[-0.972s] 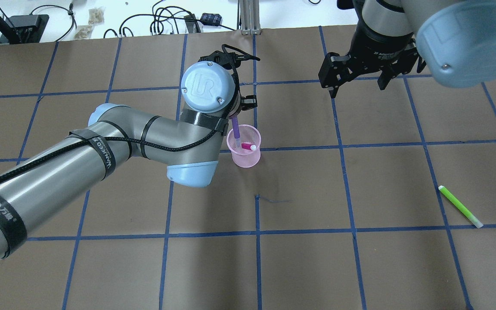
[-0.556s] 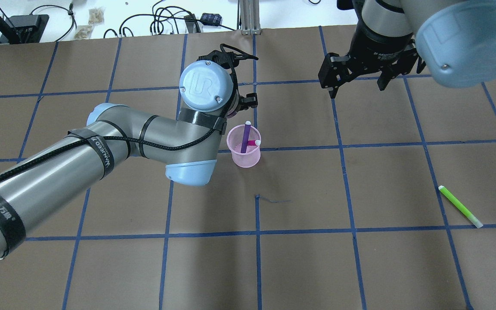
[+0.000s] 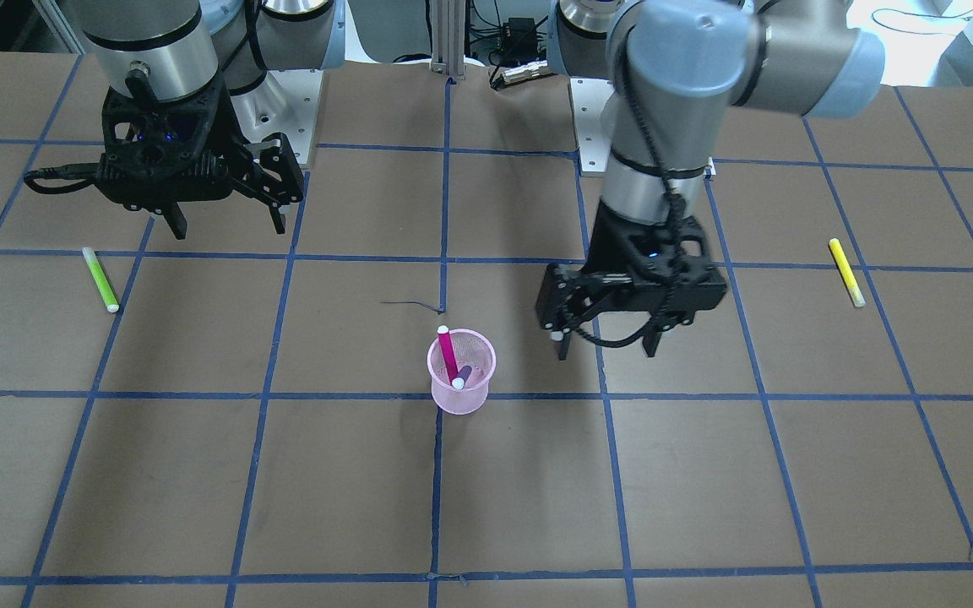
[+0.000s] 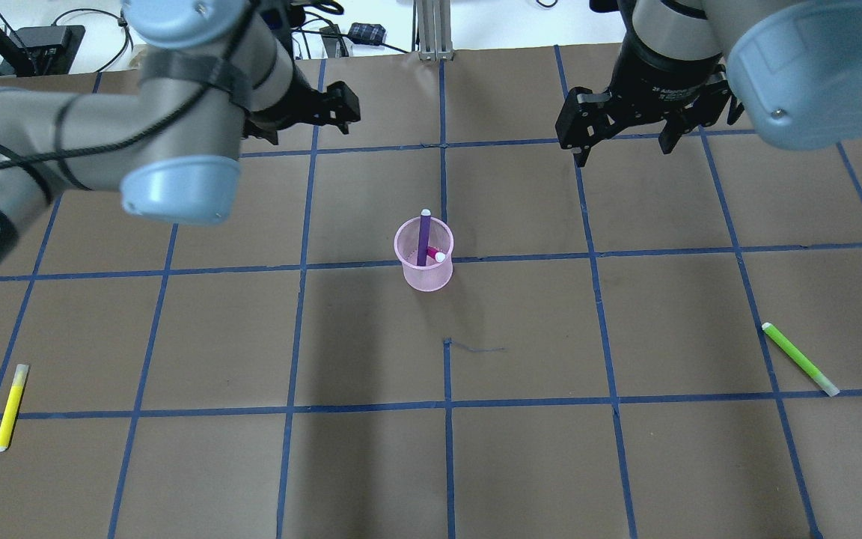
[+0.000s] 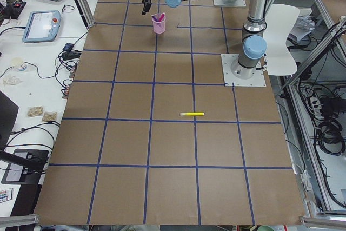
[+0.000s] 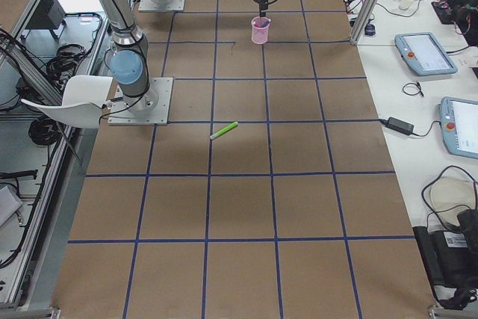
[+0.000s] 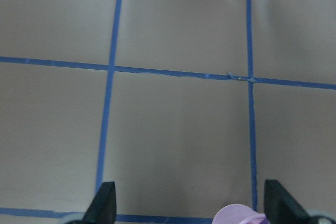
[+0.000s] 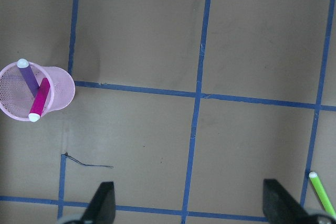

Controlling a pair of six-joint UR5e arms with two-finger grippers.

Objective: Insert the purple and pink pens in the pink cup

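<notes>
The pink mesh cup [image 4: 423, 271] stands upright near the table's middle. The purple pen [image 4: 423, 238] and the pink pen [image 4: 435, 255] both stand inside it, leaning on the rim. The front view shows the cup [image 3: 462, 393] with the pink pen [image 3: 447, 355] sticking up. My left gripper [image 3: 605, 348] is open and empty, raised beside the cup and apart from it; the overhead view [image 4: 304, 116] shows it to the left of the cup. My right gripper [image 4: 622, 148] is open and empty, far right of the cup. The right wrist view shows the cup [image 8: 58, 90] with both pens.
A green pen [image 4: 800, 359] lies on the table at the right, on the left in the front view [image 3: 100, 279]. A yellow pen [image 4: 10, 406] lies at the near left, on the right in the front view [image 3: 846, 272]. Blue tape lines grid the brown table.
My left gripper let go of the purple pen, which now rests in the cup. The left arm rose and swung away to the left. The right arm stayed put.
</notes>
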